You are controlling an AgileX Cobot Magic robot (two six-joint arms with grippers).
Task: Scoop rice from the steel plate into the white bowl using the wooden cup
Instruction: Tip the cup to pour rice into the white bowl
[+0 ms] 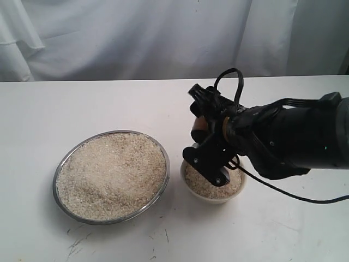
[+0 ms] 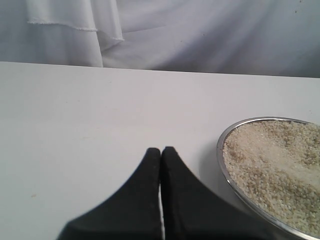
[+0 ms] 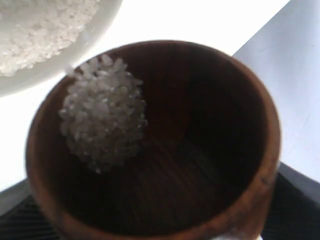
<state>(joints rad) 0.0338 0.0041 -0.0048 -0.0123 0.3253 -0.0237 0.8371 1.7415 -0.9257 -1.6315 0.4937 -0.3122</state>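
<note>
A white table (image 1: 109, 98) is stretching toward a white curtain (image 1: 136, 38). The right gripper (image 1: 207, 134) is pinching the tilted wooden cup (image 3: 150, 150) over the white bowl (image 1: 216, 200), blocking its rim. Rice (image 1: 112, 174) is filling the steel plate (image 1: 56, 180) alongside, near the left gripper (image 2: 161, 155), its 2 fingers pressed together.

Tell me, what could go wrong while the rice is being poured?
1. A clump of rice sits at the lip of the wooden cup, right beside the rim of the white bowl. Some grains might miss and land on the table.
2. The right tool holds the tilted cup low over the bowl, so it could bump the bowl and tip it.
</note>
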